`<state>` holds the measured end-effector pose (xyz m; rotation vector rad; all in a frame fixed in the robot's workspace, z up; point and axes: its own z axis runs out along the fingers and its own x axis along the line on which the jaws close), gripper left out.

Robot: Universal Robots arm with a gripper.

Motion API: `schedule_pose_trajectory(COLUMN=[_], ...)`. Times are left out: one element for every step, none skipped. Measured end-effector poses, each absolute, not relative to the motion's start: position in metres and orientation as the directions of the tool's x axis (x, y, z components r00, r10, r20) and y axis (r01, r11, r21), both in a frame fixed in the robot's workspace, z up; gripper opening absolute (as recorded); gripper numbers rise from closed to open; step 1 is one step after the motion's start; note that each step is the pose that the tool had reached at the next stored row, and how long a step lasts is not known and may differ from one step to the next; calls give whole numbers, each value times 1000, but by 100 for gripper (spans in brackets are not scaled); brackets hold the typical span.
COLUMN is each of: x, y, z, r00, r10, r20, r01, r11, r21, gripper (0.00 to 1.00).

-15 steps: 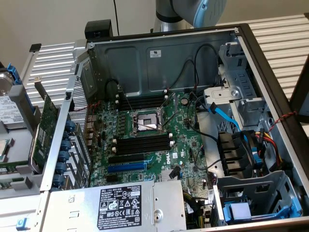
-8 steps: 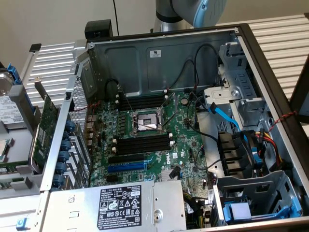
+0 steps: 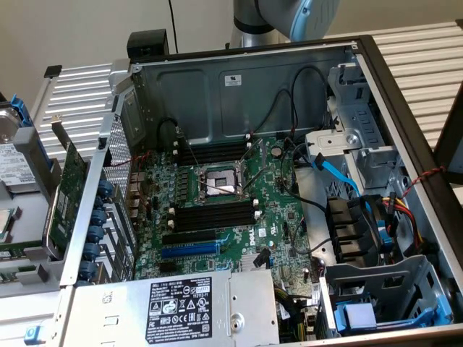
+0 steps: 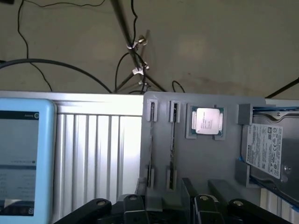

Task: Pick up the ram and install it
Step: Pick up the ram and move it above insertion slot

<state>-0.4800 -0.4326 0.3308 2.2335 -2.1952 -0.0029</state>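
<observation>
In the exterior view, a slatted metal worktop carries an open computer case. In the wrist view, a pale floor with cables lies beyond the worktop's edge. The ram stands on edge in a grey tray, its long axis parallel to the slats, near the spread gripper.

I've got the ram edge-on here: a thin dark strip standing on its long edge in a slot of the grey holder, both ends tucked into the slot's brackets. I can't make out its chips or label.
</observation>
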Motion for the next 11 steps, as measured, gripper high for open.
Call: schedule_pose_trajectory(x=[-480,-480,-480,-480,-478,-476,-474,-473,-473,-473,-473], y=[-434,-434,-435,-435,-435,-435,-435,-435,-435,-435,-435], z=[329,327,325,324,322,320,318,316,314,313,311], r00=[17,17,17,17,17,17,17,17,17,17,17], r10=[-1000,-1000,-1000,-1000,-1000,-1000,-1000,-1000,-1000,-1000,-1000], r20=[6,6,6,6,6,6,6,6,6,6,6], r01=[-1000,-1000,-1000,-1000,-1000,-1000,-1000,-1000,-1000,-1000,-1000], r11=[-17,-17,-17,-17,-17,-17,-17,-17,-17,-17,-17], r21=[8,8,8,8,9,8,8,8,8,9,10], gripper=[42,42,42,42,42,42,42,42,42,42,42])
